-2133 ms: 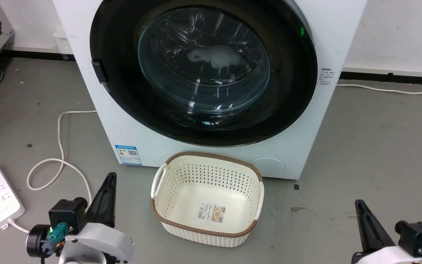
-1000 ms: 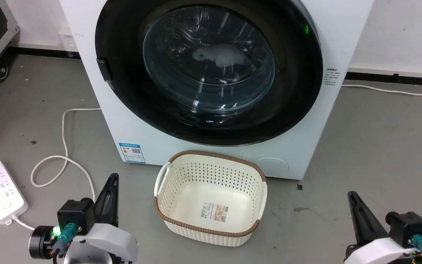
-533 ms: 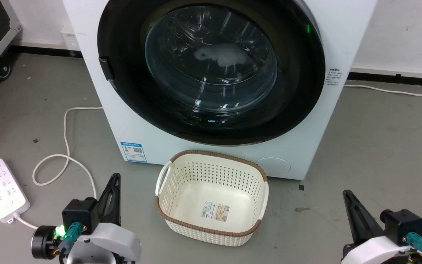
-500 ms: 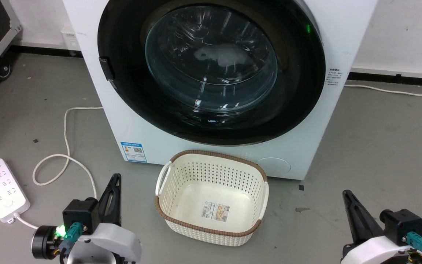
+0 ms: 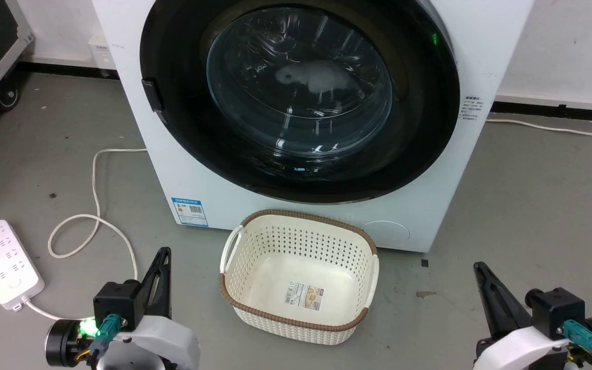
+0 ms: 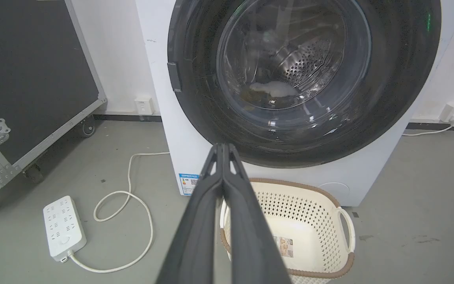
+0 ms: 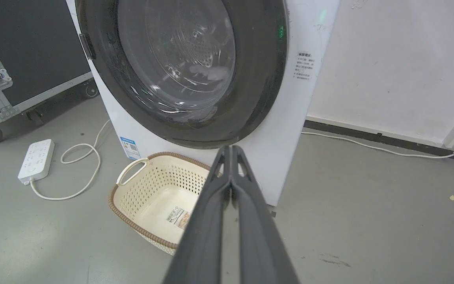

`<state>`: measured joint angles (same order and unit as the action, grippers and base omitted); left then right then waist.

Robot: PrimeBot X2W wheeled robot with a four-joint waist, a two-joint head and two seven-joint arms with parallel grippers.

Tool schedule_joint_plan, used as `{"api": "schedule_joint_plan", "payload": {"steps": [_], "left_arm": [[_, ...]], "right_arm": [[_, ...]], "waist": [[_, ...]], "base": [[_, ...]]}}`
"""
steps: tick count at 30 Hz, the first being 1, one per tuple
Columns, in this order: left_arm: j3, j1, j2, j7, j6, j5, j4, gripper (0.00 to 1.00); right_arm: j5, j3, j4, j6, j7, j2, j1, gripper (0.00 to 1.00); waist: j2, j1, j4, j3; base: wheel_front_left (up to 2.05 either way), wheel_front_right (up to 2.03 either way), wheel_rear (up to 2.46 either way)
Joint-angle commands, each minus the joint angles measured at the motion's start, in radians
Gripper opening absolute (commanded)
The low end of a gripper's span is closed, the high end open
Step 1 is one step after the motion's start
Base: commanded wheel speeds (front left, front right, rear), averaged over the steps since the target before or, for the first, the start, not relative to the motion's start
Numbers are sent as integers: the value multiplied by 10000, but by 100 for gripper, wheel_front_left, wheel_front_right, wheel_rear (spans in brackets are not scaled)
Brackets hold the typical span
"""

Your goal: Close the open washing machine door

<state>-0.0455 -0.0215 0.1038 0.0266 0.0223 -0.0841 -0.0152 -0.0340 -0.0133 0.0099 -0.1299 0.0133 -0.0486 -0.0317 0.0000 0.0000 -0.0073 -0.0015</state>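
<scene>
**Black-rimmed round glass washing machine door (image 5: 301,118) sitting flat on the machine front**

The door, with its wide glossy rim and bulging clear window, is lying flush against the front of the big white front-loading washing machine (image 5: 183,174). A pale item is showing behind the glass. A cream perforated plastic basket (image 5: 296,212) with a brown woven rim is standing on the grey floor (image 5: 532,205) just in front of the machine. The left hand (image 5: 163,253) and the right hand (image 5: 478,267) are hovering low on either side of the basket, each with its two dark fingers pressed together and gripping nothing. A white power strip (image 5: 3,264) and its looped cable (image 5: 95,190) are lying to the left.
</scene>
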Motion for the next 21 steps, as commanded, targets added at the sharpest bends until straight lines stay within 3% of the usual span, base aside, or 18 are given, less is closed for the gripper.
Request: {"api": "schedule_joint_plan", "payload": {"steps": [1,21], "left_arm": [[108,124,-116,-59,-69,183,66,0],[455,215,-536,-266,-223,841,152,0]], "right_arm": [[90,31,-64,-7,-38,-14,184,0],[340,133,-99,-8,-133,-16,317,0]], "waist": [[0,0,7,1],[0,0,73,15]], "base": [[0,0,0],[0,0,0]]}}
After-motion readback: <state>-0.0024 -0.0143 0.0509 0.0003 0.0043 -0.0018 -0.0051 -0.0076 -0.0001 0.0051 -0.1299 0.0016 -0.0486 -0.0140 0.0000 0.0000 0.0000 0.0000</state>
